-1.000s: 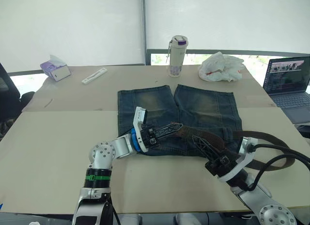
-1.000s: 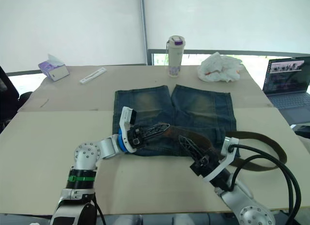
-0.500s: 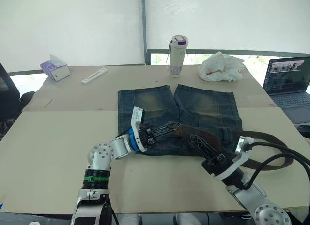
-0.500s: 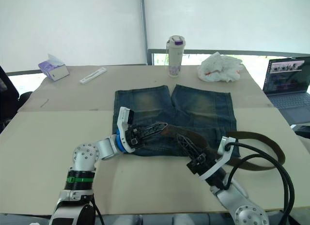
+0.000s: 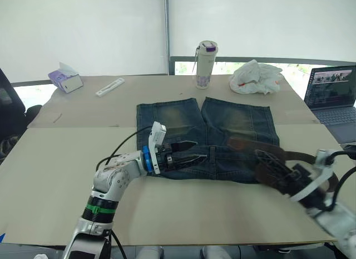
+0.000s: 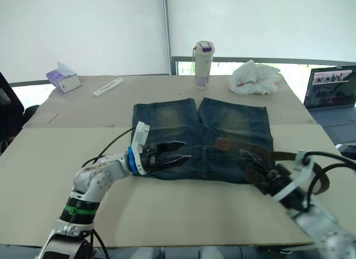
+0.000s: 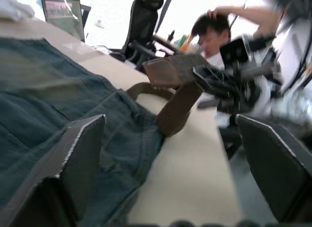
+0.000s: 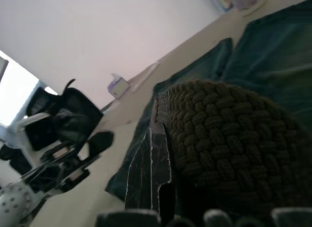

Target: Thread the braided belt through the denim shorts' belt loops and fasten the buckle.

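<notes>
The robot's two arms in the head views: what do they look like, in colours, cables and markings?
The left arm is silver-grey metal with a green-and-black band near the elbow, a blue ring and white bracket at the wrist, and a thin black cable. Its tool has black fingers. The right arm is grey with a white bracket and thick black cables; its tool is black latticed.

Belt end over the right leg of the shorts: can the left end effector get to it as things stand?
Probably yes: the left end effector hovers open well above the denim shorts, with only flat denim between it and the braided belt.
</notes>
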You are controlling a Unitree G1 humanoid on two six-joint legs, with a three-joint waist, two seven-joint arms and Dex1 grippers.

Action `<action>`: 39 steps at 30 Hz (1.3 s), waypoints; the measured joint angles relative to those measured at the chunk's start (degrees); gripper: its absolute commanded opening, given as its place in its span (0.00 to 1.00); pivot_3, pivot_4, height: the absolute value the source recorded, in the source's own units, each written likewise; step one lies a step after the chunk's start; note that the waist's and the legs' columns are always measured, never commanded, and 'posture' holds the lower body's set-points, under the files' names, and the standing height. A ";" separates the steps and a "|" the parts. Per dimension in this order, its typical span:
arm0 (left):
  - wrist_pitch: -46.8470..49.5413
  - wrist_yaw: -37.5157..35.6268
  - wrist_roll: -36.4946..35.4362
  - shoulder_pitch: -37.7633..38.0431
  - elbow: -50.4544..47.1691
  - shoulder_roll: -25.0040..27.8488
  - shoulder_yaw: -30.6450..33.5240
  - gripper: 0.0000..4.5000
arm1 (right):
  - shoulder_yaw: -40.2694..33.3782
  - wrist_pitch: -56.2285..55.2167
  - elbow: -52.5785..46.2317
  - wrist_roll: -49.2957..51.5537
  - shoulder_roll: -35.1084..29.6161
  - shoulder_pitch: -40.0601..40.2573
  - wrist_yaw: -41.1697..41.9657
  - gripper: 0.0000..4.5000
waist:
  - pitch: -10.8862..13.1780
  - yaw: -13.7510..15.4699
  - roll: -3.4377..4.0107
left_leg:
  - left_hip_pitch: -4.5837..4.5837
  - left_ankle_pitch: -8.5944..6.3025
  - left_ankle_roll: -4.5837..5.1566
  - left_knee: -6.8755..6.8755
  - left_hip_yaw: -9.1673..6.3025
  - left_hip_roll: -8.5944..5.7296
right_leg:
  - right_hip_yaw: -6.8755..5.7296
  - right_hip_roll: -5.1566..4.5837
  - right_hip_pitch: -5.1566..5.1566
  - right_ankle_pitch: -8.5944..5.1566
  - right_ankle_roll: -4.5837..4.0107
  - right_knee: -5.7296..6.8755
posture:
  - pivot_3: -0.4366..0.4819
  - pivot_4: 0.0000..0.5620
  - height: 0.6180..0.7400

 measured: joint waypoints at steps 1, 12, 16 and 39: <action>-1.54 -0.34 1.30 0.01 0.32 0.00 -0.44 0.99 | -0.69 0.58 1.55 -0.05 -0.95 -0.11 0.80 0.00 | 0.03 0.01 -0.05 | -0.12 0.00 0.00 0.00 0.00 0.01 | -0.01 0.01 -0.01 0.00 0.01 -0.01 | 0.48 0.27 1.00; -9.62 -3.25 7.58 2.05 4.29 -1.87 -4.22 0.99 | -0.86 8.27 23.59 -10.47 -13.94 -8.03 13.21 0.00 | 0.03 -0.16 0.06 | -0.50 0.00 0.02 0.12 0.31 -0.02 | -0.02 0.11 -0.05 -0.05 0.23 0.00 | 0.48 0.27 1.00; -9.61 -3.39 7.58 2.07 4.65 -2.05 -4.18 0.99 | -0.19 8.61 28.72 -15.46 -14.61 -10.81 17.49 0.00 | 0.03 -0.13 0.06 | -0.50 0.01 0.02 0.12 0.30 -0.01 | -0.03 0.12 -0.06 -0.07 0.27 0.01 | 0.48 0.27 1.00; -11.84 -6.41 9.99 0.22 5.84 -1.01 -4.37 0.99 | 11.15 8.17 44.79 -37.10 -11.38 -26.83 36.84 0.00 | 0.01 -0.29 0.20 | -0.12 0.01 0.02 0.16 0.36 -0.02 | 0.00 0.12 -0.06 0.06 0.13 0.10 | 0.48 0.27 1.00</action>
